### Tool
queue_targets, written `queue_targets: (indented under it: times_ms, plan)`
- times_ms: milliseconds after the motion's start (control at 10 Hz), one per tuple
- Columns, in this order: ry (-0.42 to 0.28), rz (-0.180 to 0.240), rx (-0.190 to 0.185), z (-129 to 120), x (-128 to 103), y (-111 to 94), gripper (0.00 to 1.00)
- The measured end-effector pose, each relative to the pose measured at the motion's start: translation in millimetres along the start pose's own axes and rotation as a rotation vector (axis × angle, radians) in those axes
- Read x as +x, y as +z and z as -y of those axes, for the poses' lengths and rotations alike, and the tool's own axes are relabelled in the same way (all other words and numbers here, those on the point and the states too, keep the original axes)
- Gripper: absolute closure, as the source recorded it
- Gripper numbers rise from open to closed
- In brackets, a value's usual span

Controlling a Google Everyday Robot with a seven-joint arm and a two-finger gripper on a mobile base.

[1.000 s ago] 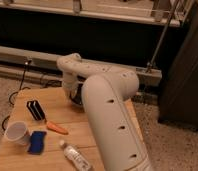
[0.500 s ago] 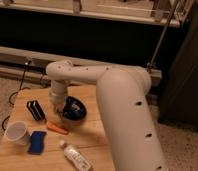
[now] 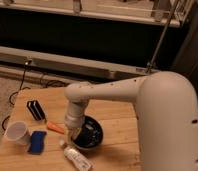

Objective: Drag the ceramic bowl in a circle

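Wooden tabletop (image 3: 117, 112) with six loose things on or above it, one of each kind. The single ceramic bowl (image 3: 94, 134), glossy black and shallow, is held in the air toward the front, roughly mid-width of the surface. One white arm (image 3: 142, 95) sweeps in from the right, bends down, and ends with the hand (image 3: 75, 134) at the bowl's left rim, dipping into it. The hand is closed; the rim is pinched between its fingers.

Left of the bowl lies one small orange piece (image 3: 55, 127), just beside the rim. Farther left, near the edge, stands one white cup (image 3: 17, 133), upright, with one blue pad (image 3: 37, 142) just beside it on its right. Behind these, one black object (image 3: 36, 110) rests apart from the rest. One white bottle (image 3: 77, 159) lies on its side in front of the bowl, close to the near edge, its neck pointing toward the bowl's left side.
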Motion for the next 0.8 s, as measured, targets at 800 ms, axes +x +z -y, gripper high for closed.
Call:
queue_targets:
  times_ms: [800]
  plan:
    - [0.295,0.309,0.234,191.2,-70.9,-95.9,1.0]
